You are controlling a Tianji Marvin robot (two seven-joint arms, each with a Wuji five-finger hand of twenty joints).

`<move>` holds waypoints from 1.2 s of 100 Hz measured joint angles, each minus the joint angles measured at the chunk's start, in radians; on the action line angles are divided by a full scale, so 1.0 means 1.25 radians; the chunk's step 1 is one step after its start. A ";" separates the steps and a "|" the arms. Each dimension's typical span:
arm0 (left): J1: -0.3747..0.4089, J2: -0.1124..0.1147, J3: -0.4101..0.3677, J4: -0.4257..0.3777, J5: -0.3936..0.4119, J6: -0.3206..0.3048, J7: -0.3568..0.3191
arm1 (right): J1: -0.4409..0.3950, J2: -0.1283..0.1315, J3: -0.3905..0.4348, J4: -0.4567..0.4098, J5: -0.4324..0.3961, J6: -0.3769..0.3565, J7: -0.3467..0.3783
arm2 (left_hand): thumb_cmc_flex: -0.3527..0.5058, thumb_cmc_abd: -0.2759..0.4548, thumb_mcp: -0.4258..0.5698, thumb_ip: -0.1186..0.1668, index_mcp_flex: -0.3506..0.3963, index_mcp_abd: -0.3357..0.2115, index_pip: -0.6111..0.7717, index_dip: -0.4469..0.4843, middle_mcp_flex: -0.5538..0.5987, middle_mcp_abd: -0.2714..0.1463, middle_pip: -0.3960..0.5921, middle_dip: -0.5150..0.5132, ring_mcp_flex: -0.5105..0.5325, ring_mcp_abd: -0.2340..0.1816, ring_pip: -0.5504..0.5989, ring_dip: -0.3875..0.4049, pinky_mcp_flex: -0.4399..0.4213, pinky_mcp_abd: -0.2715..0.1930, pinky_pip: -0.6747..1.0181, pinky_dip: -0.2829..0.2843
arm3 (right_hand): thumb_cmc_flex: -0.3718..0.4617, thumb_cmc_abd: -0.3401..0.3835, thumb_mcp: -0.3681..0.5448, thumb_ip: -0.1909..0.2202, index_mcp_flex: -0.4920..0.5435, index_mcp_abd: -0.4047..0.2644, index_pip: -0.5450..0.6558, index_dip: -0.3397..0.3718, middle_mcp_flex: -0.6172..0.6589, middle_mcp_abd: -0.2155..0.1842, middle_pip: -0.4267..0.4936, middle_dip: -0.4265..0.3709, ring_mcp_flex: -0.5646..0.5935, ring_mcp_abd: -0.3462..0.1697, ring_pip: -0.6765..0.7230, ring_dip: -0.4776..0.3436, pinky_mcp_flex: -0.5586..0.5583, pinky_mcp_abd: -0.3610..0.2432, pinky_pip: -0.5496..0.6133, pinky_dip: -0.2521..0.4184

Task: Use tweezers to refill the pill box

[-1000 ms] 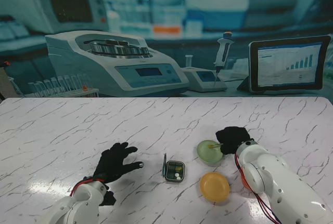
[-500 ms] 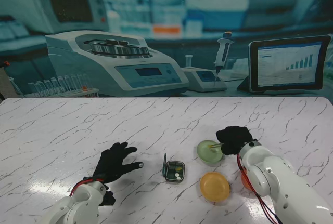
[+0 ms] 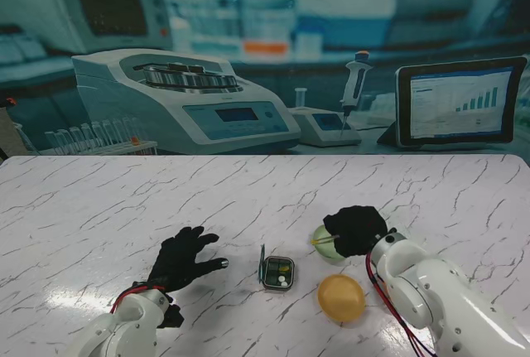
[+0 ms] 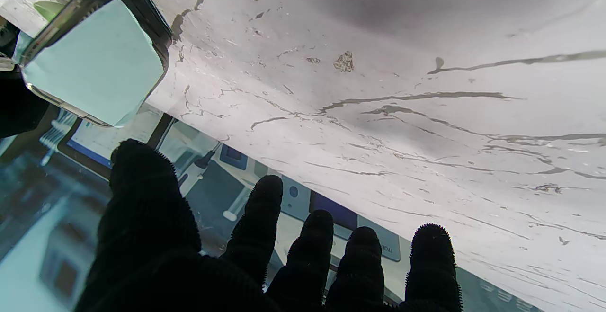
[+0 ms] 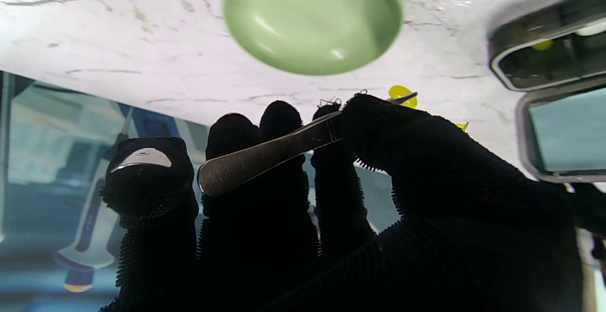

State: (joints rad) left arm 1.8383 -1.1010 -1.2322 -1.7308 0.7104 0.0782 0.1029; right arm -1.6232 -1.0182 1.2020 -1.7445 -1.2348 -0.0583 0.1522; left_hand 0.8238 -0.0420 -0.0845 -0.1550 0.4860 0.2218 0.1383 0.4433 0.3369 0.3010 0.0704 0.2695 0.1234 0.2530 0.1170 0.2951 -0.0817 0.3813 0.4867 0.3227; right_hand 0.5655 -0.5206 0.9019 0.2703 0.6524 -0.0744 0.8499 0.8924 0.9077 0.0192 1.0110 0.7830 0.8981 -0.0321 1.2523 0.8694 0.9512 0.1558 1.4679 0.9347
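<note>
A small pill box (image 3: 277,272) with its lid (image 3: 262,262) standing open sits in the middle of the table, holding pale pills; the box (image 5: 549,58) also shows in the right wrist view. My right hand (image 3: 354,229) is shut on steel tweezers (image 5: 284,144), whose tips pinch a yellow pill (image 5: 401,95). That hand hovers over the green dish (image 3: 328,243). The green dish (image 5: 312,18) looks bare inside. My left hand (image 3: 182,259) hovers open above the table left of the box, its fingers (image 4: 255,227) spread; the lid (image 4: 94,61) shows there too.
An orange dish (image 3: 340,296) lies nearer to me than the green one, beside my right forearm (image 3: 431,295). A lab backdrop with a printed tablet (image 3: 460,102) stands along the table's far edge.
My right hand has moved left from the green dish's right rim, over the dish and toward the pill box, carrying the tweezers. The left hand has stayed still.
</note>
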 measured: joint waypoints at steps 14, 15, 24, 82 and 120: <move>0.000 0.000 0.000 0.002 0.000 -0.002 0.002 | 0.001 0.001 -0.029 -0.004 0.007 -0.005 -0.006 | 0.000 0.000 0.000 0.000 0.000 0.000 0.000 0.000 0.000 0.000 0.000 0.000 0.000 0.000 0.000 0.000 0.000 0.000 0.000 0.000 | 0.000 0.000 0.000 0.000 0.000 0.000 0.000 0.000 0.000 0.000 0.000 0.000 0.000 0.000 0.000 0.000 0.000 0.000 0.000 0.000; 0.000 0.000 0.000 0.002 0.000 -0.002 0.002 | 0.001 0.001 -0.031 -0.004 0.007 -0.006 -0.007 | 0.000 0.000 0.000 0.000 0.000 0.000 0.000 0.000 0.000 0.000 0.000 0.000 0.000 0.000 0.000 0.000 0.000 0.000 0.000 0.000 | 0.000 0.000 0.000 0.000 0.000 0.000 0.000 0.000 0.000 0.000 0.000 0.000 0.000 0.000 0.000 0.000 0.000 0.000 0.000 0.000; -0.001 0.000 0.001 0.002 0.000 -0.002 0.000 | 0.005 0.001 -0.051 -0.003 0.013 -0.008 -0.014 | 0.000 0.000 0.000 0.000 0.000 0.000 0.000 0.000 0.000 0.000 0.000 0.000 0.000 0.000 0.000 0.000 0.000 0.000 0.000 0.000 | 0.000 0.000 0.000 0.000 0.000 0.000 0.000 0.000 0.000 0.000 0.000 0.000 0.000 0.000 0.000 0.000 0.000 0.000 0.000 0.000; -0.002 0.000 0.002 0.003 0.000 -0.003 0.002 | 0.039 0.001 -0.127 0.041 0.048 0.000 -0.038 | 0.000 0.000 0.000 0.000 0.000 0.000 0.000 0.000 0.000 0.000 0.000 0.000 0.000 0.000 0.000 0.000 0.000 0.000 0.000 0.000 | 0.000 0.000 0.000 0.000 0.000 0.000 0.000 0.000 0.000 0.000 -0.001 0.000 0.000 0.000 0.000 0.000 -0.002 0.000 0.000 0.000; 0.004 -0.001 0.001 0.001 -0.005 -0.002 0.005 | 0.048 0.000 -0.135 0.054 0.065 0.005 -0.029 | 0.000 0.000 0.000 0.000 0.000 0.000 0.000 0.000 0.000 0.000 0.000 0.000 0.000 0.000 0.000 0.000 0.000 0.000 0.000 0.000 | 0.026 0.000 -0.025 -0.044 -0.001 -0.007 -0.012 -0.024 -0.013 0.005 -0.035 -0.003 -0.020 0.002 -0.011 0.000 -0.046 0.000 -0.003 0.000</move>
State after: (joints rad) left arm 1.8431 -1.1017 -1.2313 -1.7290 0.7038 0.0758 0.1092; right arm -1.5633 -1.0178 1.0331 -1.6766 -1.1536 -0.0527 0.1156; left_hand 0.8237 -0.0420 -0.0845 -0.1550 0.4860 0.2217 0.1384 0.4433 0.3369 0.3010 0.0704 0.2695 0.1234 0.2531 0.1170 0.2951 -0.0817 0.3813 0.4867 0.3227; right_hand 0.5983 -0.5206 0.8707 0.2158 0.6517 -0.0831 0.8343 0.8624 0.8910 0.0258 0.9678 0.7796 0.8726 -0.0292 1.2385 0.8694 0.8939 0.1558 1.4638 0.9346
